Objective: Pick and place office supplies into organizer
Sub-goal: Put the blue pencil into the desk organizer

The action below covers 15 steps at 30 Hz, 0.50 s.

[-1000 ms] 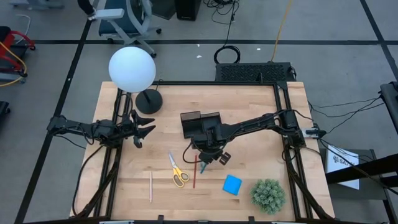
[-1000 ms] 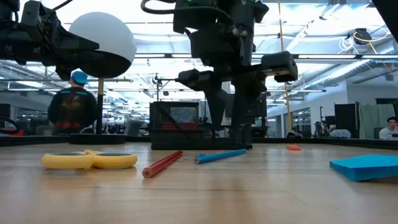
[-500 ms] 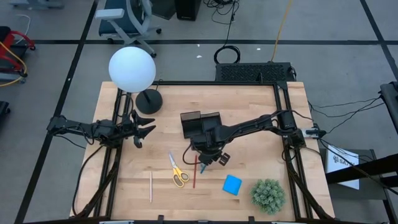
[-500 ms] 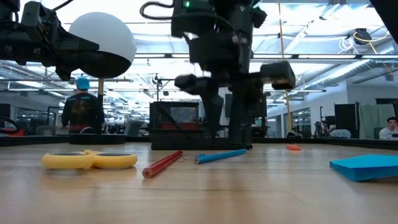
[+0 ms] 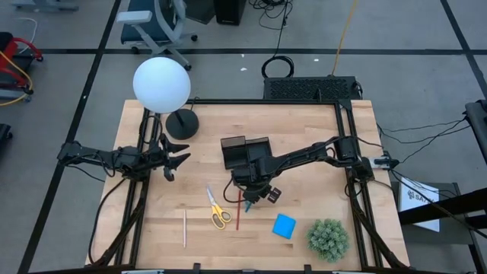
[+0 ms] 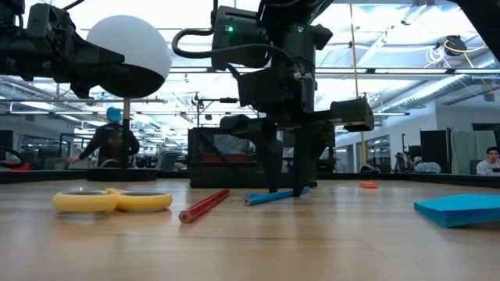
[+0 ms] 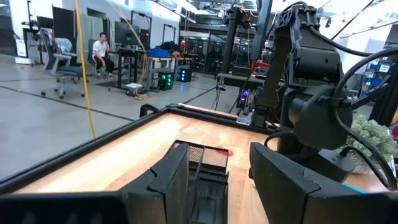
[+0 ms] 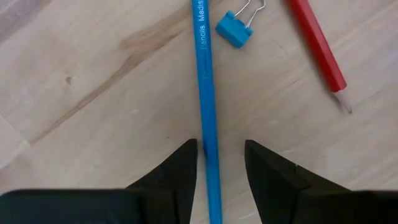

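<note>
Office supplies still lie loose on the worktop (image 5: 304,164), none visibly in the organizer (image 5: 245,151) yet: blue pencil (image 8: 206,112) flat on the wood, red pencil (image 8: 317,53) just beside it, small blue binder clip (image 8: 234,28) near the blue pencil's far part, yellow scissors (image 5: 217,210), pale pencil (image 5: 184,228) & blue notepad (image 5: 284,226) farther off. Right gripper (image 8: 217,163) is low over the blue pencil w/ fingers (image 8: 180,171) apart, one each side of the shaft, nothing clamped. Left gripper (image 5: 176,161) waits at the worktop's left edge, fingers apart, empty. Risks, as I judge: pencil sits closer to one finger than the other, so on closing the near finger prob. pushes first & rolls or skews it out of the gap. Thin round shaft flat on wood could be pinched too high & slip. If it swings it may knock the clip or the red pencil. An off-centre hold could also let it tilt when lifted, making the drop into the organizer awkward.
</note>
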Available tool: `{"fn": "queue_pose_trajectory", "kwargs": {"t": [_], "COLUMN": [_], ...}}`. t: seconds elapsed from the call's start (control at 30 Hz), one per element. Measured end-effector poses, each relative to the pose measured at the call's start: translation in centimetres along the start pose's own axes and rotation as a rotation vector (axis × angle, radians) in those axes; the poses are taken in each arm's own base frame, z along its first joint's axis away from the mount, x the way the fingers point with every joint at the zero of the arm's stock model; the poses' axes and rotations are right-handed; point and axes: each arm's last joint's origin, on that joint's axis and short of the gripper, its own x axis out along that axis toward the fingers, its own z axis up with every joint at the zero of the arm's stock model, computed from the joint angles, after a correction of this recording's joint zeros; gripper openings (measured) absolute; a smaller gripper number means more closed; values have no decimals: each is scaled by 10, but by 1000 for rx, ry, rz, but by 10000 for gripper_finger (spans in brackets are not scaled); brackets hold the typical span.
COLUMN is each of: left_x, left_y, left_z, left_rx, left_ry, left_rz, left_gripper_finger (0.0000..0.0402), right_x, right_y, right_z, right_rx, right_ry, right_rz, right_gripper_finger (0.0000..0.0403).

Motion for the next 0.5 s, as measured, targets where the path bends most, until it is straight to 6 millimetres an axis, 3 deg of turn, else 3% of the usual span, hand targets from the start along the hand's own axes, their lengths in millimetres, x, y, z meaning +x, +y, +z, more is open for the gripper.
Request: {"fn": "queue_pose_trajectory", "kwargs": {"t": [0.5], "left_x": [0], "left_y": [0], "left_z": [-4], "left_rx": [-35], "left_ry": [40], "left_rz": [5], "left_gripper_finger": [170], "right_x": [1], "right_y": [0], "right_z": [0], "right_rx": [63], "right_ry": [1], "right_rz": [-3], "right_gripper_finger": [34]}}
